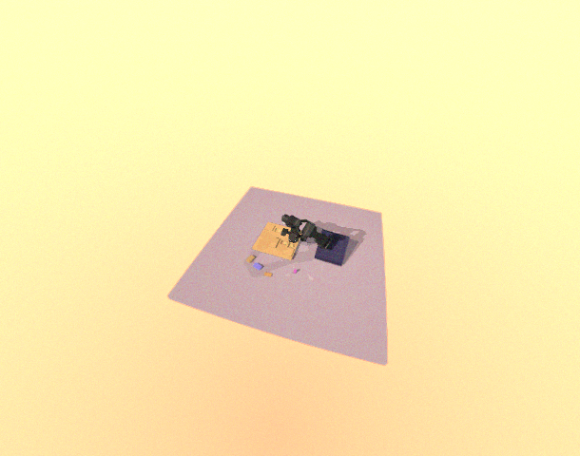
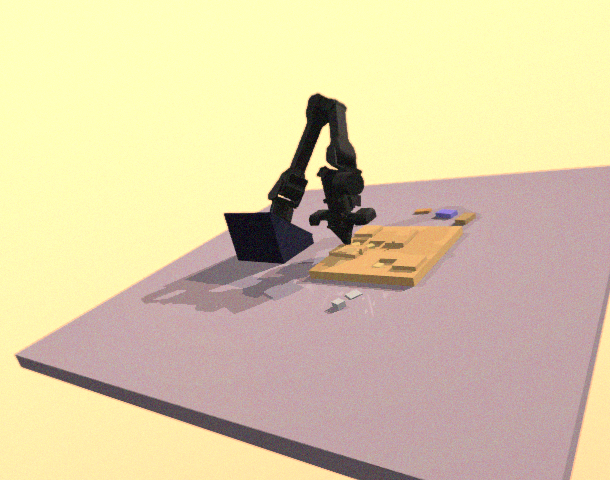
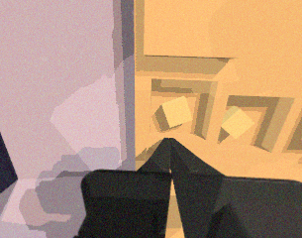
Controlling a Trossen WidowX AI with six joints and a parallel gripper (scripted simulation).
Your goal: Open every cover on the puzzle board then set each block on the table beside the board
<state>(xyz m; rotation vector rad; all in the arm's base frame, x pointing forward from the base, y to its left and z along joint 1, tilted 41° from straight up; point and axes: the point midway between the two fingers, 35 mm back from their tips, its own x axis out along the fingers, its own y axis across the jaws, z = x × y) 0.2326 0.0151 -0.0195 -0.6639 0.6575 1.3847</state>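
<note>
The orange puzzle board lies flat on the table. In the wrist view one pale yellow block sits turned in an uncovered square well, and a second pale yellow block sits in the uncovered well to its right. In the exterior view another pale yellow piece shows in a well near the board's front edge. My gripper is shut and empty, its tips low over the board just below the first block in the wrist view. The arm hides part of the board in the top view.
Beside the board lie a brown block, a blue block and an orange block. A magenta piece and two grey pieces lie apart. A dark box stands at the arm's base.
</note>
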